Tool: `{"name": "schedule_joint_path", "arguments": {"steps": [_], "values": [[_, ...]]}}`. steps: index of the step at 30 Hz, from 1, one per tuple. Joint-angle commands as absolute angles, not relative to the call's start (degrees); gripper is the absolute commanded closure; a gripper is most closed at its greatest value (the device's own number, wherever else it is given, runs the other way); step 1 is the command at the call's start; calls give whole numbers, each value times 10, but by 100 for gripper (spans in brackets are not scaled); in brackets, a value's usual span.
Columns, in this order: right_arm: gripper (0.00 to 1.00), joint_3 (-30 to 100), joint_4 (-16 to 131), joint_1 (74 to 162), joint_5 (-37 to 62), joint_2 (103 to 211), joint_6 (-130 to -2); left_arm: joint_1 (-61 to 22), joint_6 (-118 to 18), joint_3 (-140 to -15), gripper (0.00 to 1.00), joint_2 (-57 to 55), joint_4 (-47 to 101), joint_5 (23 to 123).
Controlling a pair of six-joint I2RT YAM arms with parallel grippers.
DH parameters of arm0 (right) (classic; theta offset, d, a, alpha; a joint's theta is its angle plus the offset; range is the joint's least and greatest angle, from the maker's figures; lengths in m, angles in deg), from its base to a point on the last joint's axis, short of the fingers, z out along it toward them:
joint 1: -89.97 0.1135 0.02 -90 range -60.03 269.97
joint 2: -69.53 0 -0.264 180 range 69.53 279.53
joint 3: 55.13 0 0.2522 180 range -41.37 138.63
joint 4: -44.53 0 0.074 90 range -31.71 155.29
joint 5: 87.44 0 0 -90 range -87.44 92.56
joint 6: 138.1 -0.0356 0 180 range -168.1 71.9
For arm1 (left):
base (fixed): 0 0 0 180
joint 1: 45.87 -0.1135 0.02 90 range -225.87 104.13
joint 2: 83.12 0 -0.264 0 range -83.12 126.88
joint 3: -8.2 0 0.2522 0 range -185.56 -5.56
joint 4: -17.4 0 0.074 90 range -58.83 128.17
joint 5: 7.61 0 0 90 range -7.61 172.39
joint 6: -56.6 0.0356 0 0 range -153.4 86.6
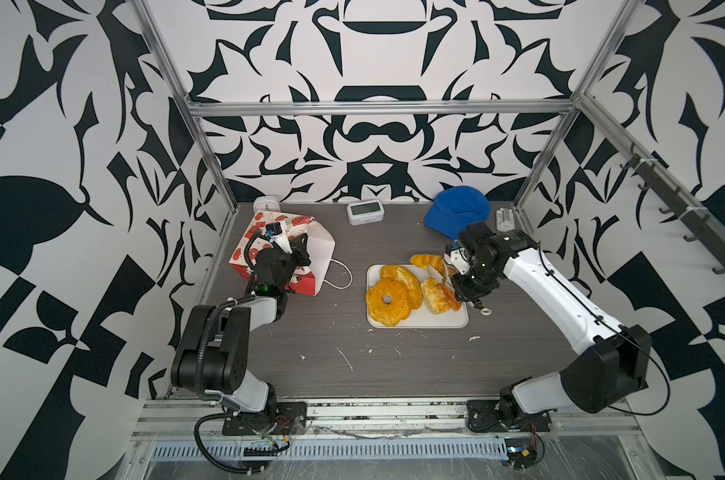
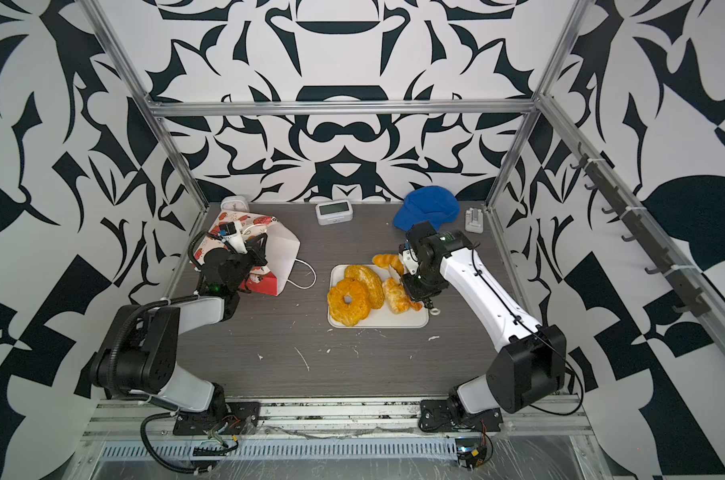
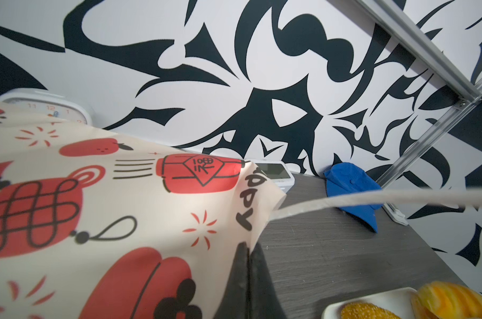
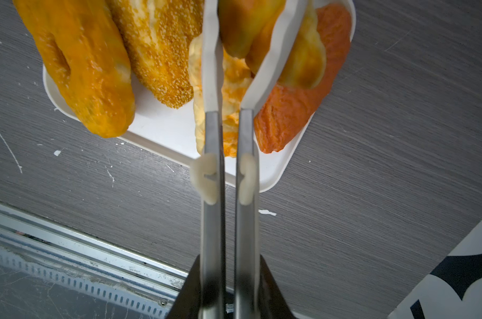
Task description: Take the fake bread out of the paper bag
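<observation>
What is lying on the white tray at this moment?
A ring, a sesame loaf, a croissant and an orange wedge lie crowded together. A second croissant hangs in the tongs above them. The tray surface beneath them is only partly covered.

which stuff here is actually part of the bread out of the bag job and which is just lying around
Part of the job: paper bag, fake bread, white tray, tongs.
Just lying about: blue cap, digital clock, white analogue clock, small white gadget at the back.
</observation>
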State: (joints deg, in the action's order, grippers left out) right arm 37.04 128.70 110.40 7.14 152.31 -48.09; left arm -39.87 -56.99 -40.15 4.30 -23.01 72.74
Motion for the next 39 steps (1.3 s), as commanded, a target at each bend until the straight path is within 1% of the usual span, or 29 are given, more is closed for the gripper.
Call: {"name": "schedule_joint_path", "arguments": {"steps": [1,11,20,26,39], "values": [[77,412,1285,1104,60,1517,-475,-399,-578,-429,100,11,-193,722],[80,448,1280,1082,54,1599,-440,-399,-582,-447,100,-3,-150,704],[81,497,1312,1067,79,1650,-411,-399,-578,-450,100,-7,-143,701],[84,518,1337,1059,89,1653,-406,-399,-579,-451,100,-3,-146,699],[82,503,1381,1059,69,1627,-444,-399,-584,-452,100,5,-154,694]]}}
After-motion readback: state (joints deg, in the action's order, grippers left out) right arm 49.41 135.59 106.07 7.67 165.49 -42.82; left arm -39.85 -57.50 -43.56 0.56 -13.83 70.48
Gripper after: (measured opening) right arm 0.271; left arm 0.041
